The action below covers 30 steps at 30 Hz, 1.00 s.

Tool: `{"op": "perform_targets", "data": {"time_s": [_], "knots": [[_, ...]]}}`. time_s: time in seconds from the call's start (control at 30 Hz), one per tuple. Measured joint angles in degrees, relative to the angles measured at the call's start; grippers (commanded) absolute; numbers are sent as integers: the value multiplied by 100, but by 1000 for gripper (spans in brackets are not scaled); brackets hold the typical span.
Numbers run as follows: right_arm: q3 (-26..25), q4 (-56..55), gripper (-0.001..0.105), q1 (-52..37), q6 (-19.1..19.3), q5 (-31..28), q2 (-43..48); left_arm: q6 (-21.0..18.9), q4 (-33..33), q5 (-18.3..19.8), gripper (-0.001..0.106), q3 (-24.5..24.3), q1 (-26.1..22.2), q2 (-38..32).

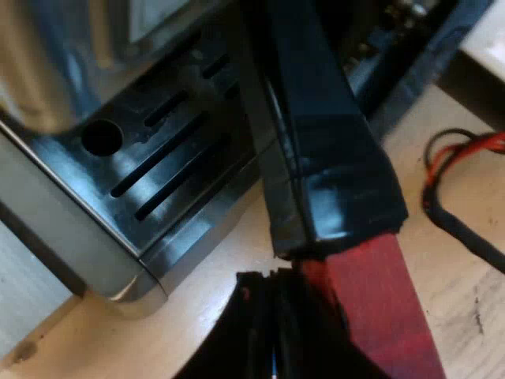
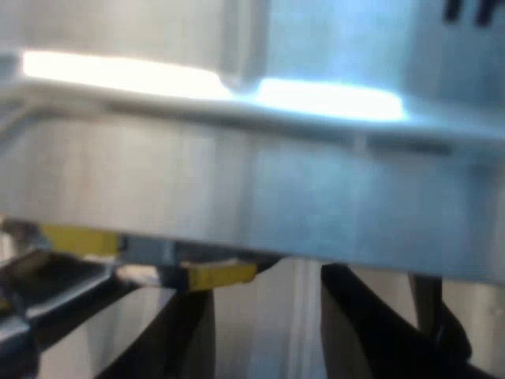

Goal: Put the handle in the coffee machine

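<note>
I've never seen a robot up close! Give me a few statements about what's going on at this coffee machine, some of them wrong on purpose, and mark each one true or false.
1. The handle ends in blue. False: its end is red.
2. The tray under the handle has long slots and a round hole. True.
3. The right gripper has its fingers pressed together. False: they stand apart, close to the machine and its shiny metal.
4. The machine stands on a pale wooden table. True.
</note>
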<state>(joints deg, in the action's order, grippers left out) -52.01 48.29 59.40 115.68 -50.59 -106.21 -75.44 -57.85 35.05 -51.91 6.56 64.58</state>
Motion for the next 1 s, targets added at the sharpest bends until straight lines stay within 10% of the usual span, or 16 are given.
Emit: {"op": "perform_targets", "data": {"time_s": [0.33, 0.77, 1.0], "knots": [[126, -782, 36, 236, -28, -42, 482, -43, -96, 0, 0, 0, 0, 0], [131, -3088, 36, 649, -1057, -35, 1764, -43, -203, 0, 0, 53, 0, -101], [131, -5137, 36, 649, -1457, 1154, 2873, -136, -305, -39, 0, 84, 0, -470]]}}
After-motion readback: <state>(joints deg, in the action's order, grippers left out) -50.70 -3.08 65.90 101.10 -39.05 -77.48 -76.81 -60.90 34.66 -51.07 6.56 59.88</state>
